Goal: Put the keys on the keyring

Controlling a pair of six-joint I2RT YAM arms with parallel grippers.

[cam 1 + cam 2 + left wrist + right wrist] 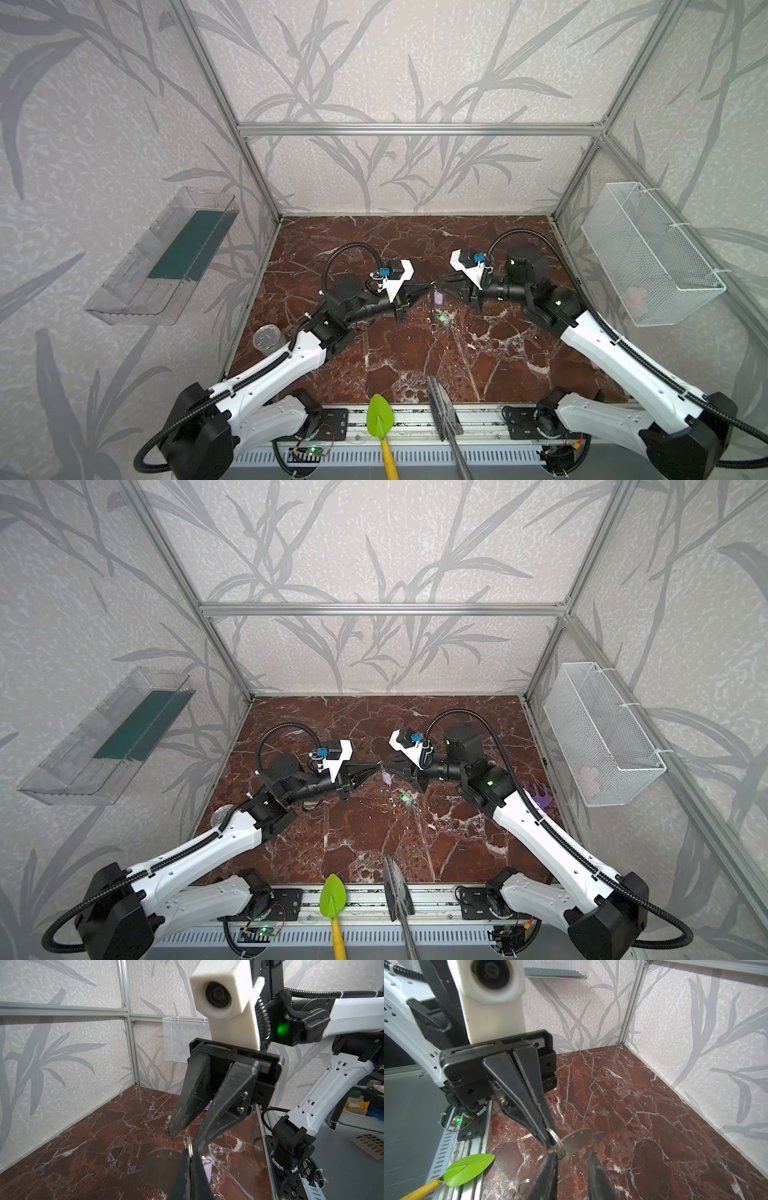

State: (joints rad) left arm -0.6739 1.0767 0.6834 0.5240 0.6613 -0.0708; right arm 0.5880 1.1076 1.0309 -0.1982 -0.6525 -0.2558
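Black-fingered left gripper [549,1138], jaws clenched, pinches the thin metal ring of the keyring [577,1142] at its very tips. The flat grey tag of the keyring projects from that ring, clear of the table. Opposite, the right gripper [185,1139] points at the left one, jaws parted with a visible gap. In the right wrist view its two fingers stand on either side of the tag, one just beside the ring. Whether the pads press on the tag cannot be told.

In both top views the two gripper tips nearly meet above the middle of the red-brown marble table [415,365]. The lilac key [387,778] sits directly beneath that meeting point. In the left wrist view it shows beside the left fingers with a small wire loop at its head; its link to the main ring is too small to resolve. The green key [441,318] lies flat on the marble, nearer the front edge, apart from both grippers.

Peripheral items:
- Tin can [268,338], by the left wall behind the left arm.
- Purple clawed object [540,796], beside the right arm.
- Green trowel [379,415], on the front rail.
- White mesh basket [648,257], on the right wall.
- Clear plastic tray [166,257], on the left wall.
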